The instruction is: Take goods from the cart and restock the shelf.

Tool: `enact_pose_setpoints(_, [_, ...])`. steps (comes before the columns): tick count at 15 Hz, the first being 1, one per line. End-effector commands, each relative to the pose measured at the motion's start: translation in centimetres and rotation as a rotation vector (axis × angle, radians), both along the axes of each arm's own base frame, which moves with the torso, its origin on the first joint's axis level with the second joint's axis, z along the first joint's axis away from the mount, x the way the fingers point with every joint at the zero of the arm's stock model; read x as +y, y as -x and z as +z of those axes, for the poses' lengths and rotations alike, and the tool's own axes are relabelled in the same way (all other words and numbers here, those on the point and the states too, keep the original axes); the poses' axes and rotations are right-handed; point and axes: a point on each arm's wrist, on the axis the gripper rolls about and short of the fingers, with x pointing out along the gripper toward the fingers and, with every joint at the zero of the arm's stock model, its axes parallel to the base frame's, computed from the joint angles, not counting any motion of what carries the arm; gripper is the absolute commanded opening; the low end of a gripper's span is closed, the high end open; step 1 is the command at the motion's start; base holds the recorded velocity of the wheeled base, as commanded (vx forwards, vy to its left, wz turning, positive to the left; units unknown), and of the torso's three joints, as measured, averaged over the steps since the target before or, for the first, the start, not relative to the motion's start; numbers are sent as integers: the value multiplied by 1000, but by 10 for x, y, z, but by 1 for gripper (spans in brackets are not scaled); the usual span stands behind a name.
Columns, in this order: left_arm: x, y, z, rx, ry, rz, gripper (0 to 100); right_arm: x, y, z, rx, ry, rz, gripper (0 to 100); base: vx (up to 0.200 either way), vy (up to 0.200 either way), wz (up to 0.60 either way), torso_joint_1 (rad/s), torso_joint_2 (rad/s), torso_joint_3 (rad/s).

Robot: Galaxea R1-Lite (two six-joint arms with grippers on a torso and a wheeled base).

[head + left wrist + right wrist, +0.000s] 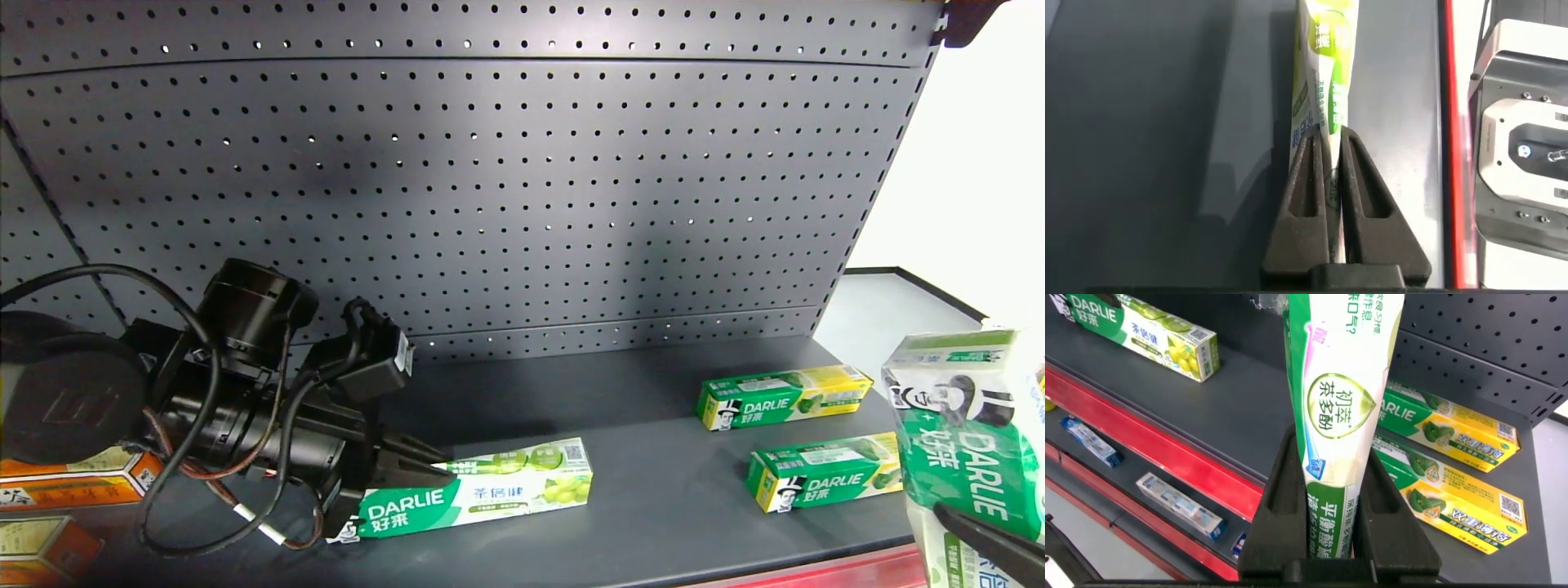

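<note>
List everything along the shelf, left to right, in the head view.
Orange boxes → left gripper → white-green toothpaste box it clamps → rear green-yellow box → front green-yellow box → green toothpaste pack held up at the right edge.

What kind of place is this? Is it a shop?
Most likely a shop, or a practice one: a grey pegboard shelf, matching toothpaste boxes lying on it, and more goods on lower shelves.
</note>
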Motion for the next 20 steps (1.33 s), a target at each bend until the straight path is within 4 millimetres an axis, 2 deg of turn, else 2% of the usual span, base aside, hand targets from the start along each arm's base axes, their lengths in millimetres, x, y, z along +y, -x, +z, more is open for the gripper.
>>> enact_pose_setpoints(1, [4, 19, 1, -2, 1, -7, 0, 0, 0, 1, -2, 0, 1, 0, 0, 0, 0, 0, 0, 0])
enact_pose_setpoints(7, [14, 45, -10, 35, -16, -12, 0, 0, 0, 0, 0, 1, 1, 0, 0, 0, 0, 0, 0, 0])
enact_pose_setpoints(20, [11, 47, -11, 39, -17, -26, 0, 0, 0, -1, 2, 2, -1, 0, 0, 0, 0, 0, 0, 0])
